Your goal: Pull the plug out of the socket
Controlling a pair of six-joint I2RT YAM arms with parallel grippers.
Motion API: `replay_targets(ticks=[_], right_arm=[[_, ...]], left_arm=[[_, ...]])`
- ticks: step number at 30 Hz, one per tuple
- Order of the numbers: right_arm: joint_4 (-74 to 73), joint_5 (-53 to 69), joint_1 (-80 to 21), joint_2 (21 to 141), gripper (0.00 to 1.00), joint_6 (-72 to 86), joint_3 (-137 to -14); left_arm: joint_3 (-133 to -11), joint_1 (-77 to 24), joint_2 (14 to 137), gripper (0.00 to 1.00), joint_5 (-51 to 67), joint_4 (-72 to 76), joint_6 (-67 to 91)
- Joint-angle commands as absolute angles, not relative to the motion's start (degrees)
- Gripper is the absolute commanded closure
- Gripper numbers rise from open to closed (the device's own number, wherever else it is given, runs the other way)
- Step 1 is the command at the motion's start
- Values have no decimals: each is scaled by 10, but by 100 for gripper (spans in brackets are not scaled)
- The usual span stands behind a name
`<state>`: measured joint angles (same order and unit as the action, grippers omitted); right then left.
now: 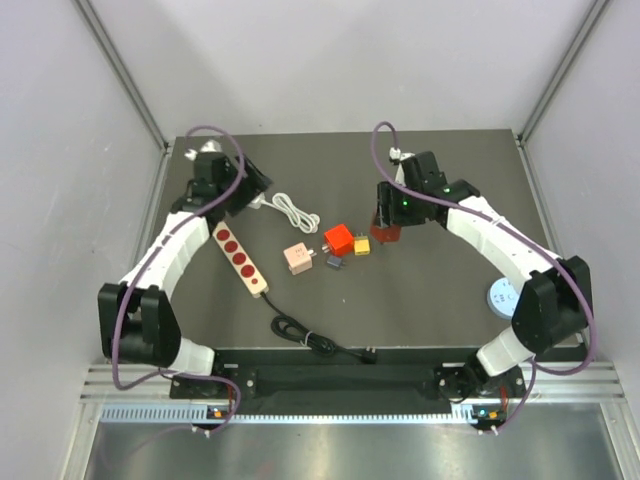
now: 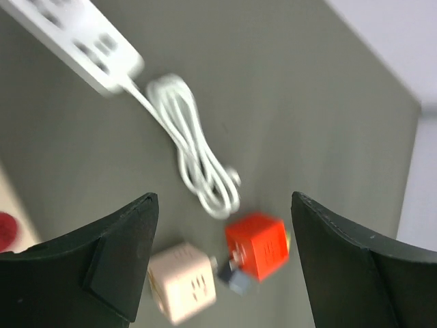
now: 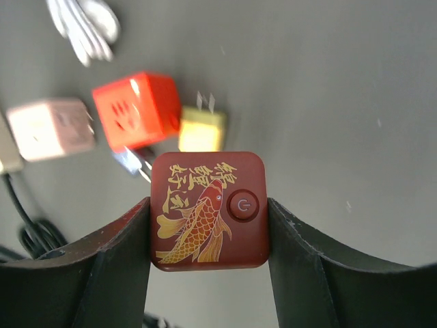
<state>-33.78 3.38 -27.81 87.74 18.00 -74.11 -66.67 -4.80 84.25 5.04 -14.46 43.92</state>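
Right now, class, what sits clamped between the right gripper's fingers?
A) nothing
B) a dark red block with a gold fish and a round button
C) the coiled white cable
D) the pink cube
B: the right wrist view shows the dark red block pressed between both fingers of the right gripper, while the pink cube and white cable lie on the table beyond.

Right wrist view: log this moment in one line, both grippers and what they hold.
left gripper: open, empty | right gripper: shut on dark red fish-print cube | orange-red cube, yellow plug, pink cube: on table
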Motion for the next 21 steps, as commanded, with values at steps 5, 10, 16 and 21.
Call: replay_targets(ticks=[5, 10, 16, 21], right_arm=[[-485, 88, -231, 954, 98, 102, -838], [-484, 98, -225, 1013, 96, 103, -875], [-517, 109, -224, 1097, 90, 105, -931], [-532, 84, -224, 1121, 75, 107, -945]], left_arm=[[-609, -114, 726, 18, 98, -232, 382], [-573, -115, 638, 20, 162, -272, 324], [-501, -116, 555, 21, 233, -304, 318], [-442, -118, 494, 22, 250, -303, 330]])
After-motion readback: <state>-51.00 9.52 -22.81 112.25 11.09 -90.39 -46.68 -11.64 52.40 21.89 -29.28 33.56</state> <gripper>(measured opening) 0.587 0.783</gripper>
